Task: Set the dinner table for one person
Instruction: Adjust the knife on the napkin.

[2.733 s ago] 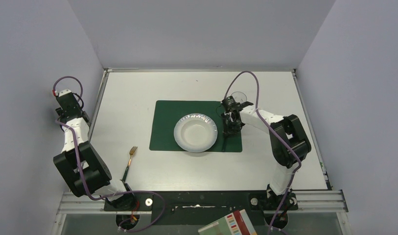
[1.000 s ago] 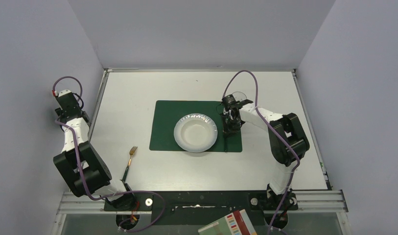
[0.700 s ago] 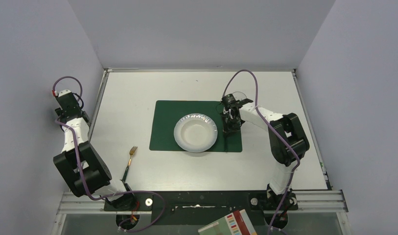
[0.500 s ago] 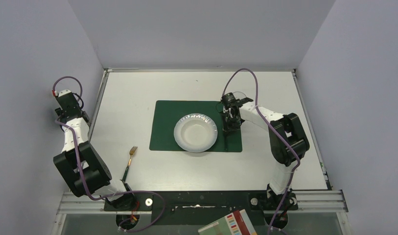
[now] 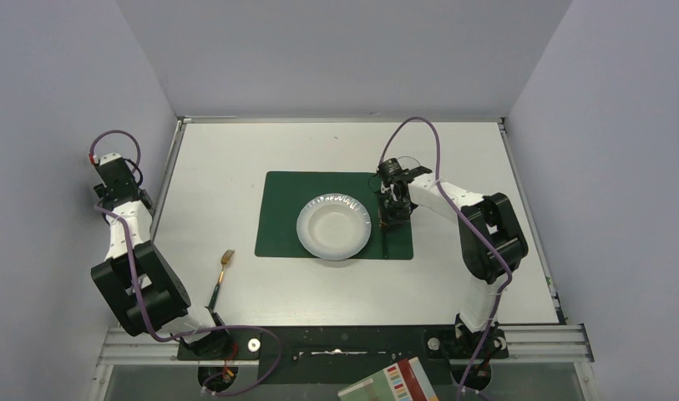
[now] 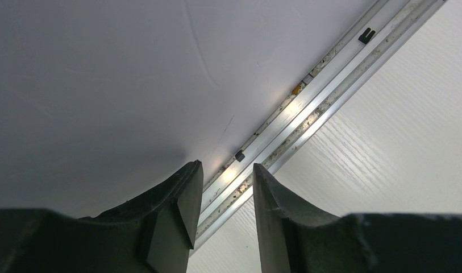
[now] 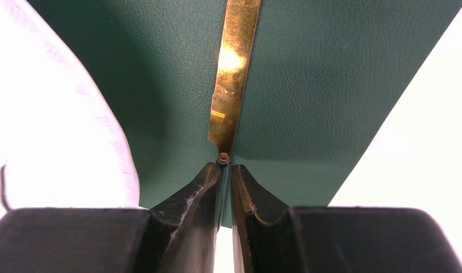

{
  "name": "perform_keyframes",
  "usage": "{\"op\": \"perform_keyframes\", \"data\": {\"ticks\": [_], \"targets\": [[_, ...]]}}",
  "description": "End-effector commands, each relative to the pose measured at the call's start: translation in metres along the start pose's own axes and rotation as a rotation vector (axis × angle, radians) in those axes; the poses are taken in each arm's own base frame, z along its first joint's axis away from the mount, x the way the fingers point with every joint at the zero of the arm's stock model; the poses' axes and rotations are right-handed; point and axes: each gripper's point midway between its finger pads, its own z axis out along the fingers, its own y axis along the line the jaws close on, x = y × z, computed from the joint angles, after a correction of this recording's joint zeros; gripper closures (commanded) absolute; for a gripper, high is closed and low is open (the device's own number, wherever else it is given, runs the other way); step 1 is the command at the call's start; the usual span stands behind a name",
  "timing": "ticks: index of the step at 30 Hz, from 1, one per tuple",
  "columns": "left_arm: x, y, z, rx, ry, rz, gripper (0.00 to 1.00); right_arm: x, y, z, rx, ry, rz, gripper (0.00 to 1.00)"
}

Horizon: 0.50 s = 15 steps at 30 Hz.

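The white dinner table (image 5: 219,167) carries a dark green placemat (image 5: 277,209) with a white bowl-like plate (image 5: 334,227) on it. My right gripper (image 5: 392,210) is low over the mat's right strip, just right of the plate. In the right wrist view its jaws (image 7: 223,170) are closed on the thin dark handle of a knife with a gold blade (image 7: 233,85) that lies along the mat (image 7: 319,85). A gold fork (image 5: 223,269) with a dark handle lies on the table at the near left. My left gripper (image 5: 110,171) is open and empty (image 6: 223,170) by the left wall.
A clear glass (image 5: 408,163) stands just behind the right gripper, off the mat's far right corner. The table's metal rim (image 6: 308,108) and the grey wall fill the left wrist view. A coloured booklet (image 5: 394,383) lies below the near rail.
My right gripper has hardly moved beside the plate. The knife, plate, fork and left arm have not moved.
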Motion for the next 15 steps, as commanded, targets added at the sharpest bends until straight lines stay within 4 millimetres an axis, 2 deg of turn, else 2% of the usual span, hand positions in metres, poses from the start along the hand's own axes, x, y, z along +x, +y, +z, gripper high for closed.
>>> {"op": "perform_keyframes", "data": {"ticks": [1, 6, 8, 10, 12, 13, 15], "targets": [[-0.025, 0.004, -0.004, -0.008, -0.065, -0.017, 0.63, -0.011, 0.002, -0.013, -0.008, -0.053, 0.007, 0.85], [-0.026, 0.004, -0.004, -0.008, -0.066, -0.018, 0.63, -0.017, 0.002, -0.015, 0.003, -0.069, 0.001, 0.86], [-0.026, 0.004, -0.004, -0.007, -0.065, -0.017, 0.63, -0.030, -0.001, -0.024, 0.021, -0.114, -0.004, 0.89], [-0.025, 0.004, -0.004, -0.008, -0.062, -0.018, 0.63, -0.055, -0.002, -0.043, 0.036, -0.212, -0.009, 0.94], [-0.024, 0.004, -0.003, -0.010, -0.062, -0.019, 0.63, -0.092, -0.002, -0.078, 0.045, -0.378, -0.024, 1.00], [-0.024, 0.004, -0.003, -0.010, -0.062, -0.024, 0.63, -0.113, -0.002, -0.103, 0.051, -0.490, -0.032, 1.00], [-0.026, 0.003, -0.003, -0.004, -0.073, -0.043, 0.63, -0.157, -0.005, -0.166, 0.069, -0.726, -0.058, 1.00]]}}
